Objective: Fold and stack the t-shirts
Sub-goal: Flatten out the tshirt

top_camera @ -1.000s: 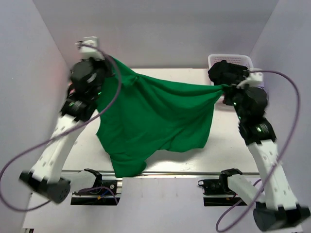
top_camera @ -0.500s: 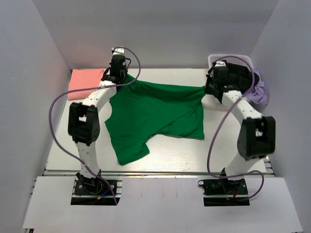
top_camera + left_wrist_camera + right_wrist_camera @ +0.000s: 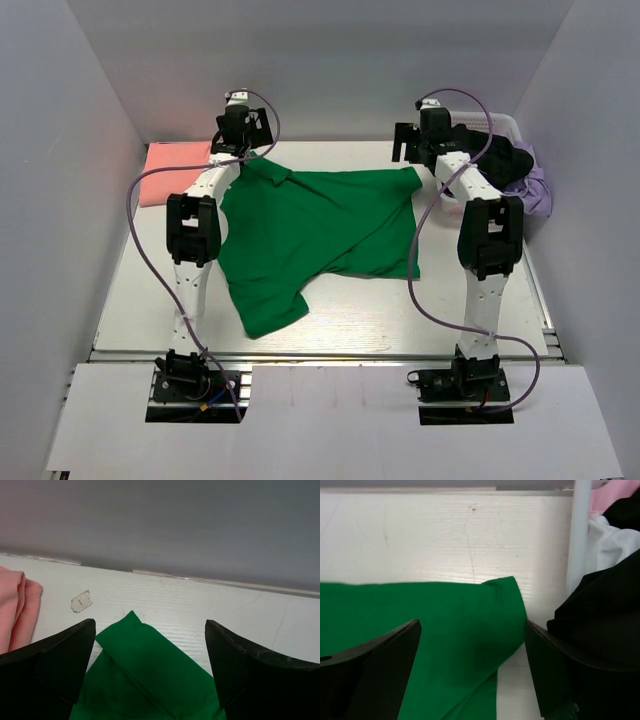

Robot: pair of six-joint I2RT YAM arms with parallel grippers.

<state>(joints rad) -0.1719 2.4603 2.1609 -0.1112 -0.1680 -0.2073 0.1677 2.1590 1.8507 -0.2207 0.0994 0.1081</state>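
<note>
Gaping wide and empty, the left pincer (image 3: 150, 625) and right pincer (image 3: 472, 625) hung over the far corners of the green t-shirt (image 3: 320, 230), spread flat on the table (image 3: 350, 315); the pink t-shirt (image 3: 175, 170) lay at the far-left edge.

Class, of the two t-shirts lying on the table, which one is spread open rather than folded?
The green t-shirt, spread flat in the middle; the pink t-shirt sits folded at the far left.

We find no readable words, numbers or brand marks anywhere. The only marking we see is on a small white scrap (image 3: 80, 601) lying on the desk (image 3: 210, 605): a short red stroke, not a legible character.
</note>
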